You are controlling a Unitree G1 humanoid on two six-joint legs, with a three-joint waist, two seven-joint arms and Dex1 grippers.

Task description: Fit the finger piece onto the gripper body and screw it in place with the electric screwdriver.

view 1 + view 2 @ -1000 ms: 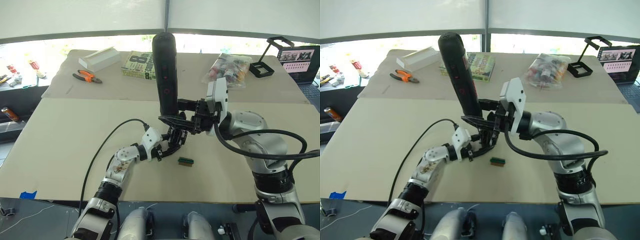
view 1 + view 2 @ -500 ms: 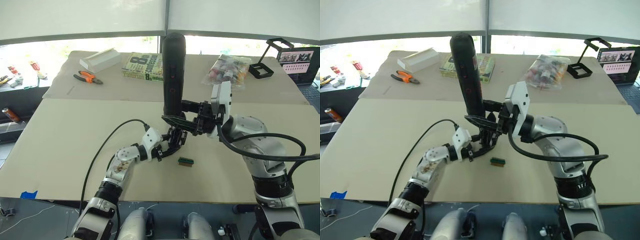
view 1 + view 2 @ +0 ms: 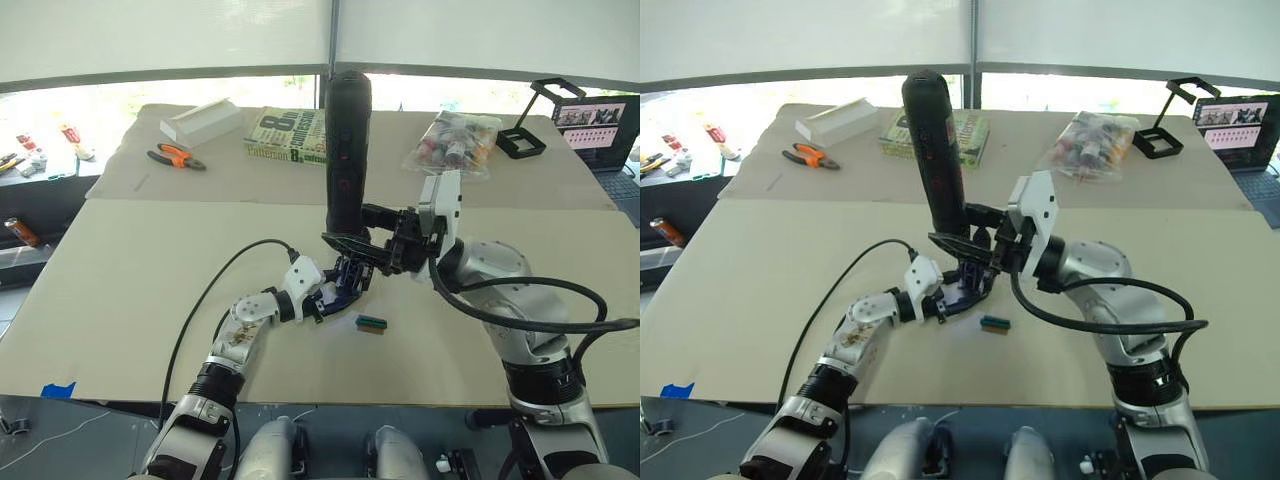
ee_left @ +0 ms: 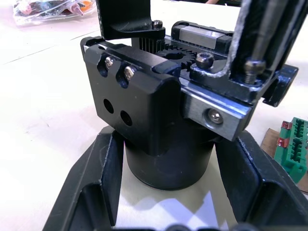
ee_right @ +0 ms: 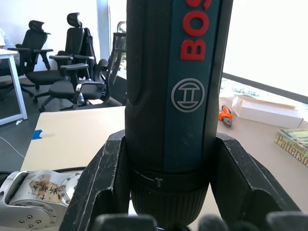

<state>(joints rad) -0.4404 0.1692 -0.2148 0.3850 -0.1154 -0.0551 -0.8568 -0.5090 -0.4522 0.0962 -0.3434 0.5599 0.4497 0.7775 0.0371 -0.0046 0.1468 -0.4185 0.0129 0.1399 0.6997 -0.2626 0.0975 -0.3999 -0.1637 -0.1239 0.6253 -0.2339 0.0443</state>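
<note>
My left gripper is shut on the round base of the gripper body, which stands on the beige table. A black finger piece stands on the body's top beside the gear, and another black upright finger rises at the other side. My right gripper is shut on the lower end of the electric screwdriver. The screwdriver stands almost upright directly above the body. Its bit is hidden behind the fingers.
A tiny green block lies just right of the body. Along the far table lie orange pliers, a white box, a book, a bag of parts, a black stand and a laptop.
The screwdriver has stayed almost upright over the gripper body, with my right arm shifting slightly. My left gripper and the body have stayed put.
</note>
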